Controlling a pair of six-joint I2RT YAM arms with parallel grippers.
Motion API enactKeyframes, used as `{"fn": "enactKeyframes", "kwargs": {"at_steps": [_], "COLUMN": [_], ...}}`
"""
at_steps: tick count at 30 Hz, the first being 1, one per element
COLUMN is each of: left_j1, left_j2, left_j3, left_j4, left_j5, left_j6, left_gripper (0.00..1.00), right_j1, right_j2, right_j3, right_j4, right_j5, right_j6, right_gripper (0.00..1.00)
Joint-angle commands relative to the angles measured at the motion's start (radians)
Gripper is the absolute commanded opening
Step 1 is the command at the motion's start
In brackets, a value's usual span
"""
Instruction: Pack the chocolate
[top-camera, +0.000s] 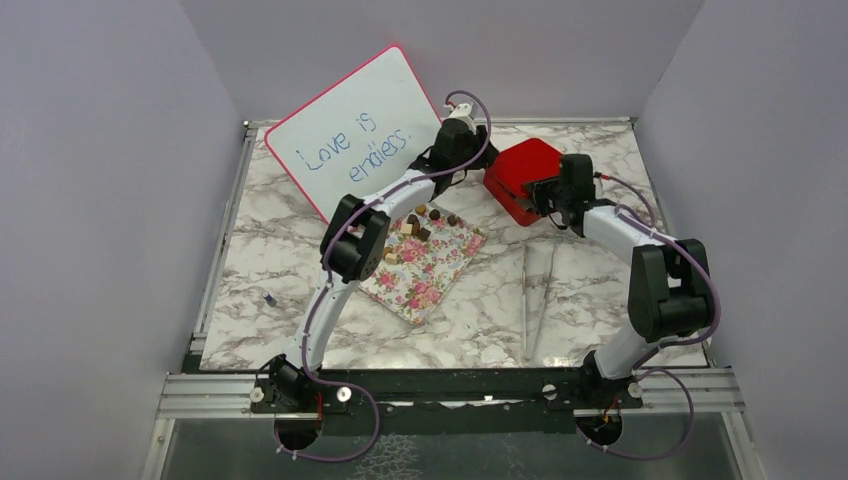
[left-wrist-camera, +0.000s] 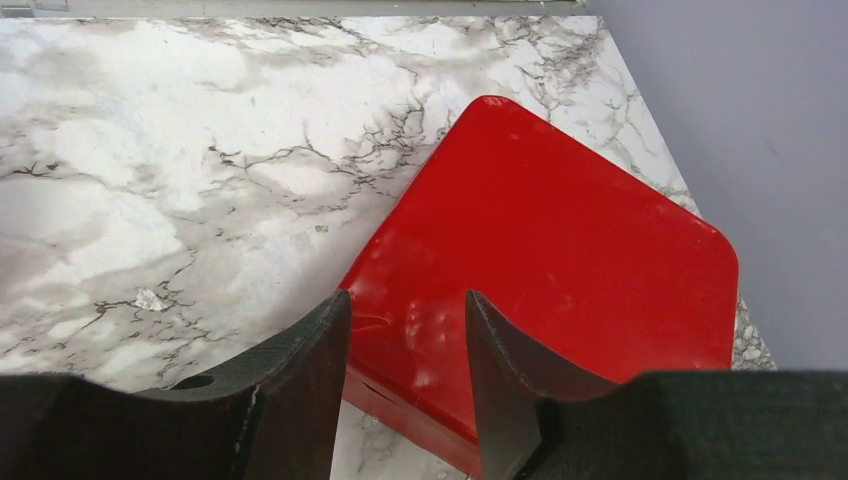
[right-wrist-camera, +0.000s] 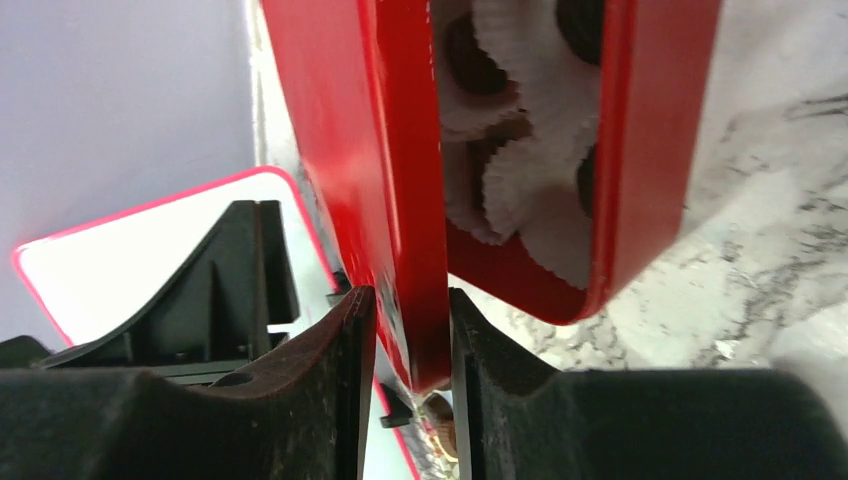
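Observation:
Several brown and cream chocolate pieces (top-camera: 425, 220) lie on the far end of a floral tray (top-camera: 425, 278). A red box (top-camera: 522, 168) stands behind them. My right gripper (top-camera: 543, 196) (right-wrist-camera: 412, 300) is shut on the edge of the red lid (right-wrist-camera: 370, 150), which is tilted up off the red base (right-wrist-camera: 650, 150). Inside are white paper cups (right-wrist-camera: 540, 60) holding dark chocolates (right-wrist-camera: 465, 60). My left gripper (top-camera: 480, 170) (left-wrist-camera: 407, 305) is open and empty, its fingers just above the lid's near-left corner (left-wrist-camera: 560, 230).
A pink-framed whiteboard (top-camera: 350, 130) leans at the back left, close behind the left arm. Metal tongs (top-camera: 535, 290) lie on the marble table right of the tray. A small dark object (top-camera: 268, 298) lies near the left edge. Walls close in on three sides.

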Motion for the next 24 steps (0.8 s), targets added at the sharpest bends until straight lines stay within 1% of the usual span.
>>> {"fn": "enactKeyframes", "kwargs": {"at_steps": [1, 8, 12, 15, 16, 18, 21, 23, 24], "left_j1": [-0.011, -0.016, -0.019, -0.019, -0.019, -0.019, -0.019, -0.019, -0.019], "left_j2": [0.028, 0.044, 0.047, 0.046, 0.044, 0.037, 0.018, -0.01, -0.024], "left_j3": [0.025, 0.017, 0.017, 0.016, 0.015, 0.015, 0.021, 0.023, 0.016], "left_j4": [0.04, 0.039, 0.04, 0.027, 0.023, 0.015, 0.004, -0.013, -0.011], "left_j5": [0.033, 0.04, 0.04, 0.038, 0.038, 0.033, 0.028, -0.01, -0.028], "left_j6": [0.014, 0.029, 0.045, 0.057, 0.062, 0.067, 0.089, 0.107, 0.116], "left_gripper": [0.46, 0.45, 0.45, 0.45, 0.45, 0.45, 0.55, 0.62, 0.65], "right_j1": [-0.003, -0.002, -0.002, -0.002, -0.002, -0.002, -0.002, -0.004, -0.004], "right_j2": [-0.03, -0.094, -0.126, -0.158, -0.169, -0.18, -0.181, -0.18, -0.179], "right_j3": [-0.019, -0.06, -0.05, -0.034, -0.028, -0.006, 0.036, 0.055, 0.058], "right_j4": [-0.111, -0.206, -0.294, -0.353, -0.368, -0.365, -0.381, -0.396, -0.403], "right_j5": [0.01, 0.027, 0.033, 0.068, 0.085, 0.112, 0.15, 0.171, 0.181], "right_j6": [0.028, 0.022, -0.005, -0.038, -0.056, -0.124, -0.215, -0.256, -0.266], "right_gripper": [0.38, 0.41, 0.44, 0.46, 0.49, 0.58, 0.69, 0.74, 0.79]}}
